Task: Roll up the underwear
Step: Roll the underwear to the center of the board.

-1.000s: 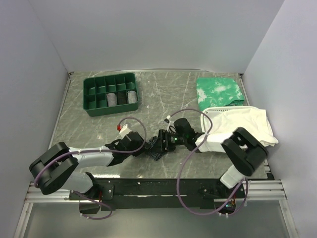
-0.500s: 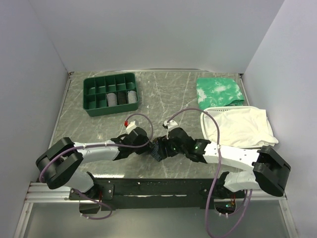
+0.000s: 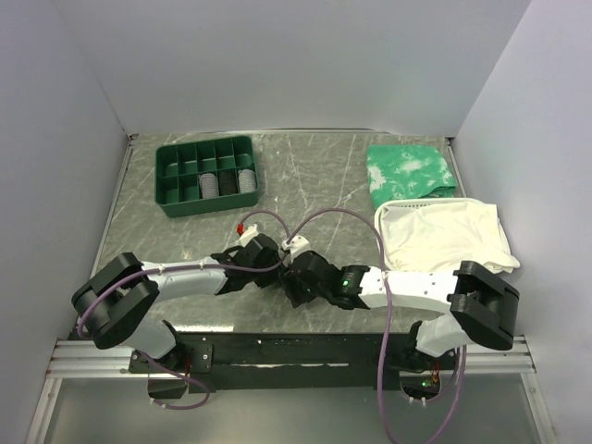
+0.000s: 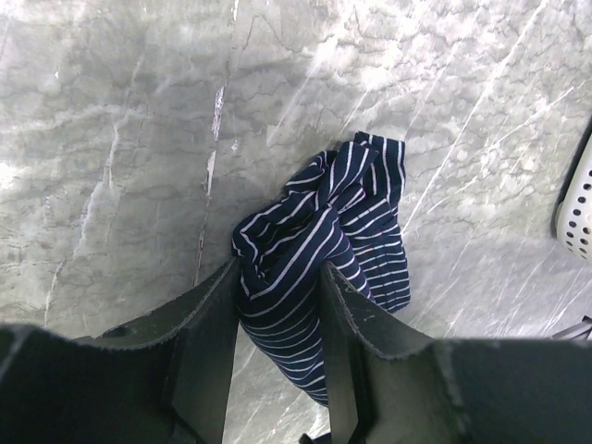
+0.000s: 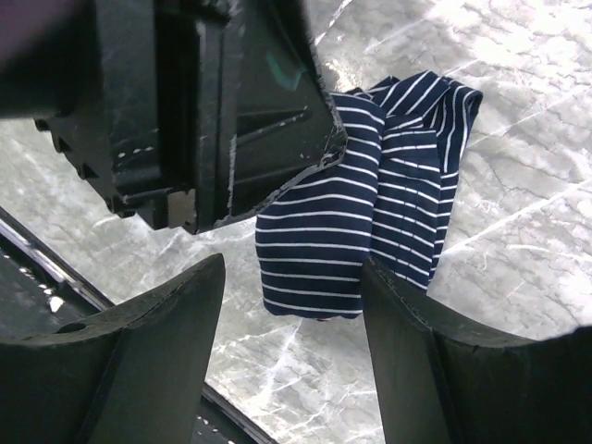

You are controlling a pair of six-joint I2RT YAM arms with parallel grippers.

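Note:
The underwear [image 4: 324, 231], navy with fine light stripes, is bunched on the marble table near its front edge. My left gripper [image 4: 277, 287] is shut on the underwear, a fold pinched between its two fingers. My right gripper [image 5: 294, 268] is open, its fingers wide apart around the underwear's lower edge [image 5: 314, 259] without touching it. The left gripper's black body [image 5: 213, 111] sits right next to it. In the top view both grippers meet at the front middle [image 3: 285, 276] and cover most of the underwear.
A green compartment tray [image 3: 176, 192] with rolled items stands at the back left. A green-and-white mottled cloth [image 3: 410, 171] and a large white cloth [image 3: 444, 236] lie at the right. The table's front edge [image 3: 277, 326] is just below the grippers.
My right arm has turned with its gripper almost in place, still stretched low along the front. My left gripper has shifted slightly right, still holding the underwear.

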